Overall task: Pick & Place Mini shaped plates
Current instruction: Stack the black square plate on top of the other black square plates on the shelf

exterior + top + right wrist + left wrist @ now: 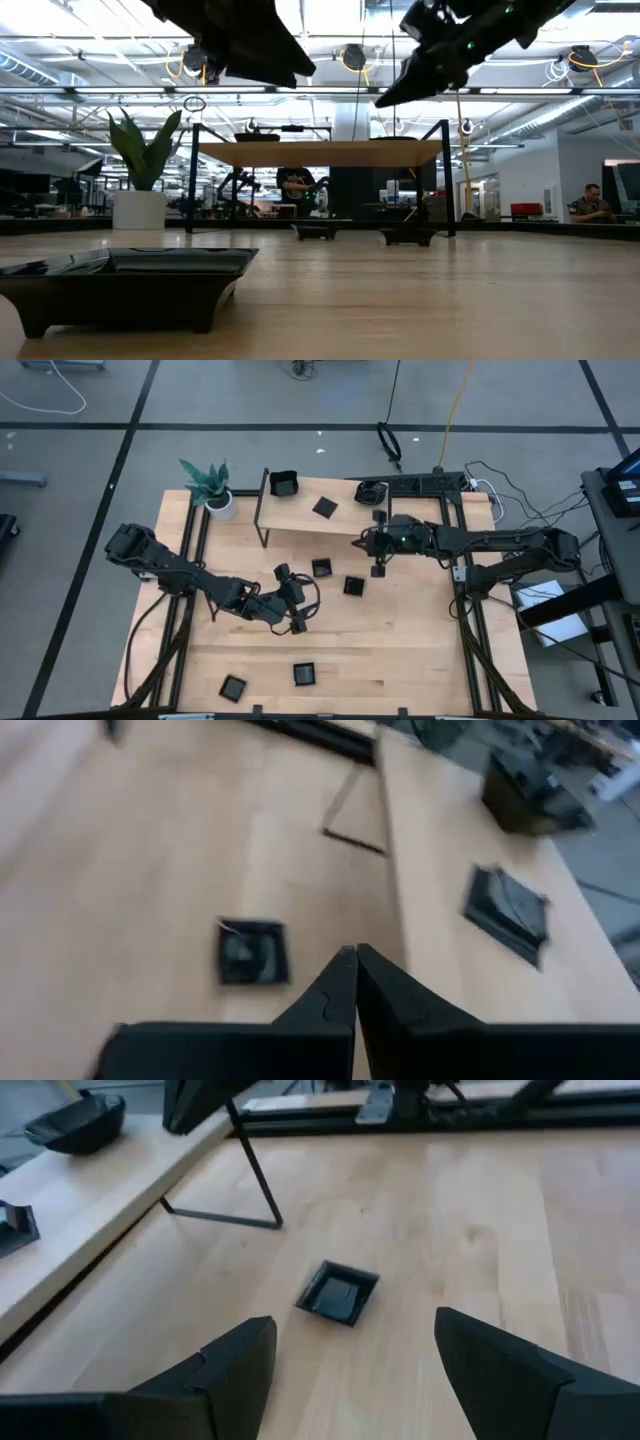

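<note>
Overhead, the wooden table (pixel 420 650) and raised shelf (pixel 300 515) carried scattered mini shaped plates (pixel 322 568).
Left gripper (pixel 295 612) hung spread and empty at centre frame; right gripper (pixel 379 565) was clamped on nothing; only the left wrist view framed one plate (pixel 338 1293) between its fingers (pixel 235 1370).

Open-plan robotics lab, ceiling pipes (pixel 320 90), distant desks, seated person (pixel 592 203)

the left arm reaches in low from the left side, bent at the elbow, and its left gripper (pixel 290 598) has its fingers (pixel 230 1370) spread wide with nothing between them. the right arm stretches in from the right, and its right gripper (pixel 378 560) has its fingers (pixel 340 985) pressed tight together, holding nothing.
</note>
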